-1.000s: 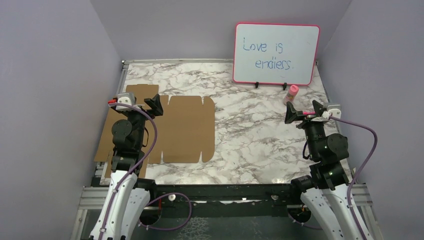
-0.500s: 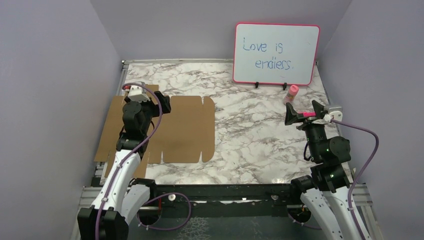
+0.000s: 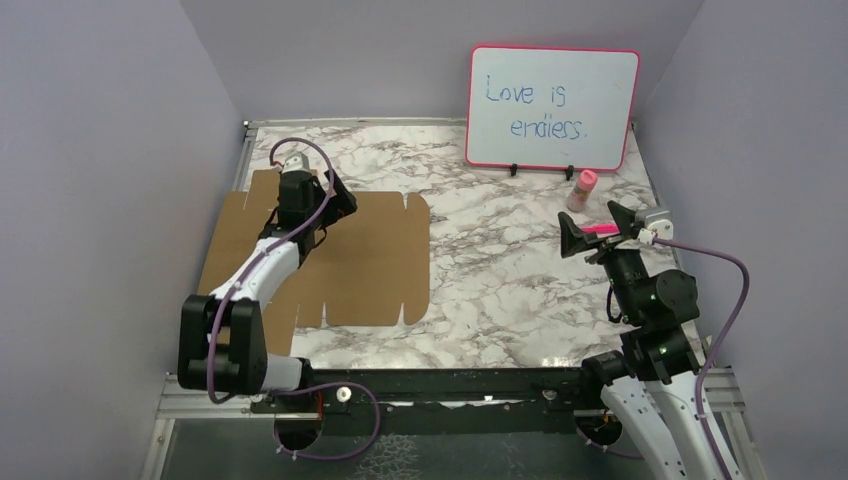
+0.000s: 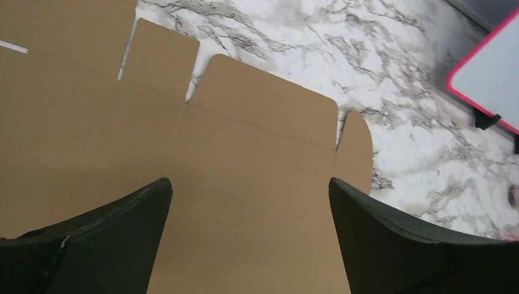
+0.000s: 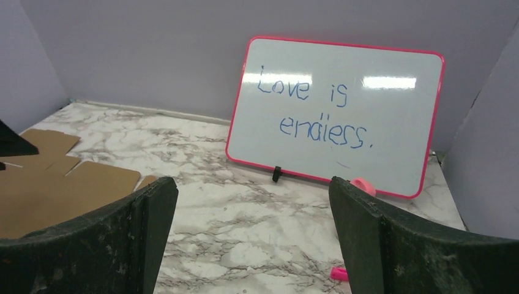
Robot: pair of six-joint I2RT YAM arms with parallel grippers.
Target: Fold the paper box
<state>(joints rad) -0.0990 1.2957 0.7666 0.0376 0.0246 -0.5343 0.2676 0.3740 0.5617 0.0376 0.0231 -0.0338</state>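
Note:
The paper box [image 3: 370, 255] is a flat brown cardboard sheet with flaps and notches, lying unfolded on the left side of the marble table. It fills most of the left wrist view [image 4: 245, 159] and shows at the left edge of the right wrist view [image 5: 55, 177]. My left gripper [image 3: 335, 205] is open and empty, stretched out above the sheet's far part. My right gripper [image 3: 590, 228] is open and empty above the right side of the table, well apart from the sheet.
A pink-framed whiteboard [image 3: 552, 95] with blue writing stands at the back right, also in the right wrist view [image 5: 336, 113]. A small pink-capped bottle [image 3: 582, 188] stands in front of it. Purple walls close in left, right and back.
My left arm has stretched forward from near its base, carrying the open gripper out over the far part of the sheet. The right gripper has shifted slightly left.

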